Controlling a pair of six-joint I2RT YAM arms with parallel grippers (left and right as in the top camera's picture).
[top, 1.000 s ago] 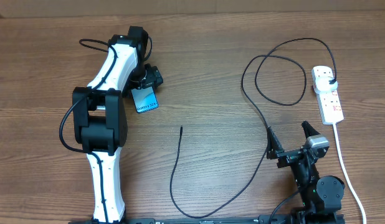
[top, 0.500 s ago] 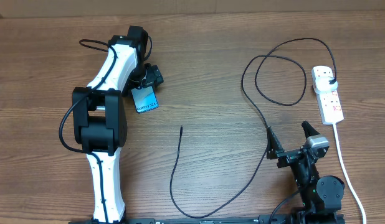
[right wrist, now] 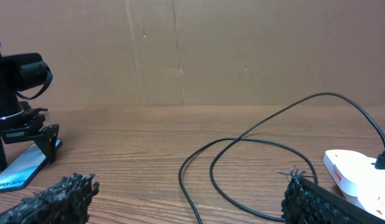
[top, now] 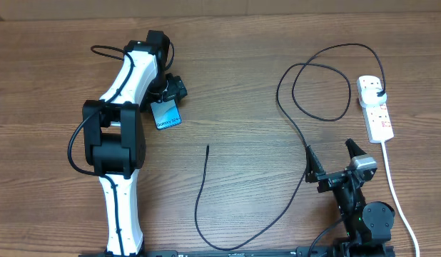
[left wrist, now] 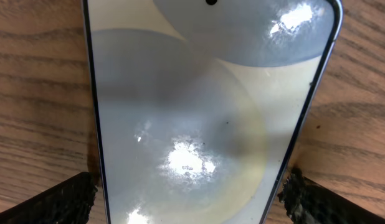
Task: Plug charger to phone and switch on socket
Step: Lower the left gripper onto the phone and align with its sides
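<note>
Loosely, released left jaws straddle the phone [top: 167,114]; right jaws gape in empty air.

My left arm [top: 124,107]: white and black, stretched from the near left base toward the far side, wrist bent down.
My left gripper [top: 169,91]: pointing downward, jaws spread wide, gripping nothing; its dark fingertips [left wrist: 61,199] sit at the bottom corners of the wrist view.
My right arm [top: 363,207]: folded low by its near right base.
My right gripper [top: 332,158]: level, facing far, jaws wide apart, empty.
</note>
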